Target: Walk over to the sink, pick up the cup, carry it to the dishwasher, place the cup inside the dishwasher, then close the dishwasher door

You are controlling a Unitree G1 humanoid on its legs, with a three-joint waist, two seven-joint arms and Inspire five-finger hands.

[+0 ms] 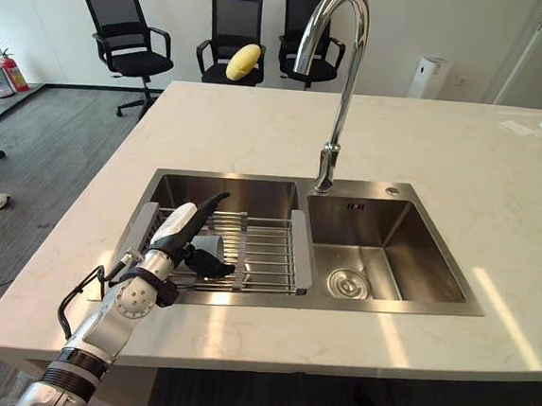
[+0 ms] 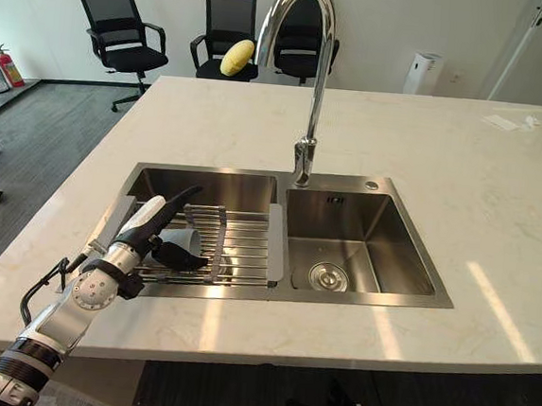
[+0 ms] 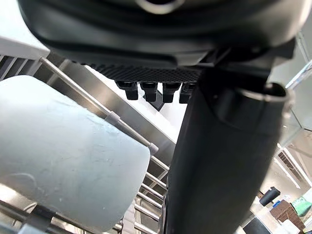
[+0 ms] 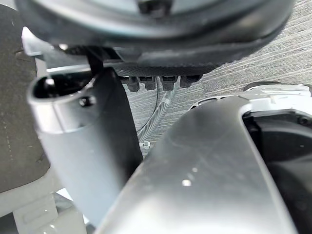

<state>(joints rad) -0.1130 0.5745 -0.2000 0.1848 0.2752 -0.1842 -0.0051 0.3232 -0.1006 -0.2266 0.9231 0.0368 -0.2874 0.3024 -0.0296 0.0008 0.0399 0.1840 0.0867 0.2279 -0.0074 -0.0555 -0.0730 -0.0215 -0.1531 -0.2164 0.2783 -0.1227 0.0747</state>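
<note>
Sink rack point(image 1: 268, 256) | left hand point(image 1: 175, 235) spread over cup point(image 3: 63, 156), not gripping

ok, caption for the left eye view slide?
Left hand open at the cup, which lies on the rack in the sink left basin.

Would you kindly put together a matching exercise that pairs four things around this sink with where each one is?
Things:
1. cup
2. tap
3. drain
4. fire extinguisher

Places:
A. on the floor, far left
B. on the rack in the left basin
C. at the bottom of the right basin
D. upright at the back rim of the sink, between the basins

Pairs: 1-B, 2-D, 3-C, 4-A
</note>
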